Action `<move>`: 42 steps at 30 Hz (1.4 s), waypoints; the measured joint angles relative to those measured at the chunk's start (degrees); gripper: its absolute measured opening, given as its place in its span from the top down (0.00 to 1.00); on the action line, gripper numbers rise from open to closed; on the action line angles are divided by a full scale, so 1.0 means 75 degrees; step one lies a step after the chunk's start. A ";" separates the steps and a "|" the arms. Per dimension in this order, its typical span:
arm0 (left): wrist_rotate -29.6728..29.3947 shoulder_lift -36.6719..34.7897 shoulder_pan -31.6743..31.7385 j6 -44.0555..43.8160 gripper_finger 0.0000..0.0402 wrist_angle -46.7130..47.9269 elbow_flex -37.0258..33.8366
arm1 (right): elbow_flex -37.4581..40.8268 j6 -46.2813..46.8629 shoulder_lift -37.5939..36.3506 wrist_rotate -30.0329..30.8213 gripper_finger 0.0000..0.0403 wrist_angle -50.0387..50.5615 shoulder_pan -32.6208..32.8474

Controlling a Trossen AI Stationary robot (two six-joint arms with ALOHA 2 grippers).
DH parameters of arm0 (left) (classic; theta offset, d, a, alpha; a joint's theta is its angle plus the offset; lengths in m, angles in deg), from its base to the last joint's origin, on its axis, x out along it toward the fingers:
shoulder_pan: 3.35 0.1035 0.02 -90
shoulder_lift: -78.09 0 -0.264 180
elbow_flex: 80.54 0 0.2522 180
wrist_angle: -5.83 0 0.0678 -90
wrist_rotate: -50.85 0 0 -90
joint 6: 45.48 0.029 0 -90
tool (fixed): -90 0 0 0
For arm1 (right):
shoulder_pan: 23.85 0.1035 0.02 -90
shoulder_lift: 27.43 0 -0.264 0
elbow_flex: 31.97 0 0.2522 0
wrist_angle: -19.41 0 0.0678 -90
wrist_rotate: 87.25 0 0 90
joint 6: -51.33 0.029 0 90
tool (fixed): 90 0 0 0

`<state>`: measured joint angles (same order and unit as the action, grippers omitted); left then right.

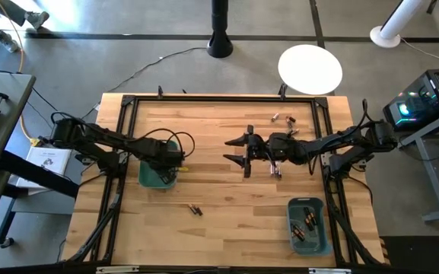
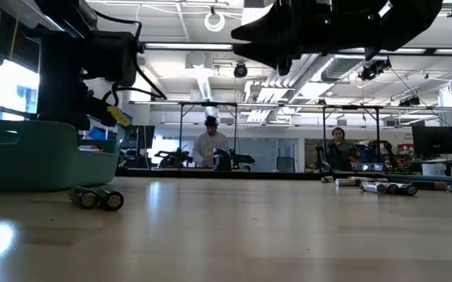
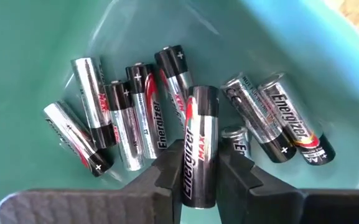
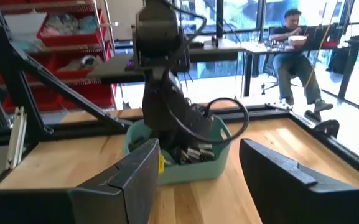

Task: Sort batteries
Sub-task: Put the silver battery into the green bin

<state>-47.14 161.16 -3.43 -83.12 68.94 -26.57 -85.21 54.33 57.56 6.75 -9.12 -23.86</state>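
Between the left gripper's [image 3: 199, 180] fingers, pressed at both sides, stands a silver-and-black AA battery [image 3: 199, 149] labelled "Energizer MAX" — low inside the left teal bin [image 1: 158, 173]. Beyond it lie about eight matching Energizer cells [image 3: 139, 118] on the bin floor. The right gripper [image 1: 243, 155] hovers mid-table, jaws wide, empty — another teal bin [image 1: 309, 225] holds dark cells.

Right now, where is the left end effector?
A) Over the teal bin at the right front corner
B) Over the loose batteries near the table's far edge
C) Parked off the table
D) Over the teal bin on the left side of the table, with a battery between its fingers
D: the left end effector is down in the left teal bin with an Energizer battery between its fingers.
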 joint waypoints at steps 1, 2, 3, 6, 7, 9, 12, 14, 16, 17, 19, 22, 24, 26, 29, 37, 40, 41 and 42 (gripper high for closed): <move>0.0003 0.0000 0.0000 0.0044 0.84 0.0002 0.0000 | 0.0000 0.0000 0.0000 0.0002 0.46 0.0085 0.0000; 0.0006 0.0000 0.0000 0.0078 0.84 -0.0001 0.0000 | 0.0000 0.0000 0.0000 0.0002 0.46 0.0155 0.0000; 0.0006 0.0000 0.0000 0.0095 0.84 -0.0001 0.0000 | 0.0000 0.0000 0.0000 0.0002 0.46 0.0186 0.0000; 0.0006 0.0000 0.0000 0.0061 0.83 -0.0001 0.0000 | 0.0000 0.0000 0.0002 0.0005 0.46 0.0201 0.0000; 0.0009 0.0000 0.0000 0.0027 0.83 0.0002 0.0000 | 0.0000 0.0003 0.0002 0.0005 0.46 0.0220 0.0000; 0.0021 -0.0006 0.0000 -0.0032 0.81 0.0025 0.0000 | 0.0000 0.0000 0.0000 0.0005 0.46 0.0254 0.0000; -0.0031 -0.0049 0.0009 -0.0078 0.75 0.0049 0.0000 | 0.0000 0.0003 0.0000 0.0008 0.46 0.0327 0.0000; -0.0102 -0.0085 0.0009 -0.0164 0.71 0.0051 0.0002 | 0.0000 0.0090 0.0000 0.0055 0.46 0.0358 0.0000; -0.0080 -0.0136 0.0009 -0.0162 0.66 0.0110 0.0039 | -0.0003 0.0280 -0.0011 0.0376 0.46 0.0481 -0.0001; -0.0039 -0.0181 0.0009 -0.0162 0.64 0.0126 0.0061 | -0.0002 0.0345 -0.0048 0.0562 0.46 0.0670 0.0000; 0.0006 -0.0311 0.0009 -0.0158 0.60 0.0167 0.0133 | -0.0001 0.0455 -0.0202 0.0931 0.46 0.1217 0.0000; -0.0003 -0.0599 0.0006 -0.0095 0.56 0.0374 0.0277 | -0.0002 0.0834 -0.0681 0.1381 0.46 0.2377 -0.0003; -0.0026 -0.0844 0.0006 -0.0152 0.56 0.0522 0.0372 | -0.0003 0.1318 -0.1115 0.1500 0.46 0.3366 0.0014; -0.0066 -0.1140 -0.0004 -0.0242 0.56 0.0608 0.0472 | -0.0003 0.1918 -0.1605 0.1614 0.46 0.4572 0.0084; -0.0279 -0.1667 -0.0076 -0.0435 0.58 0.0582 0.0662 | -0.0003 0.2950 -0.2281 0.1610 0.46 0.6572 0.0178; -0.2047 -0.2770 -0.0656 0.0603 0.63 -0.1401 0.0950 | -0.0003 0.3568 -0.3034 0.0963 0.46 1.1649 0.0353; -0.2593 -0.2810 -0.0844 0.1678 0.64 -0.2906 0.0953 | -0.0003 0.3558 -0.2972 0.0566 0.46 1.2698 0.0353; -0.2640 -0.2777 -0.0880 0.2083 0.64 -0.3384 0.0953 | -0.0003 0.3565 -0.2924 0.0497 0.46 1.2929 0.0353; -0.2641 -0.2726 -0.0908 0.2453 0.64 -0.3817 0.0955 | -0.0003 0.3664 -0.2853 0.0473 0.46 1.3170 0.0351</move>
<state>-66.95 140.72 -10.24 -64.72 40.32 -19.41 -85.24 81.81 36.17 10.30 89.65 -21.23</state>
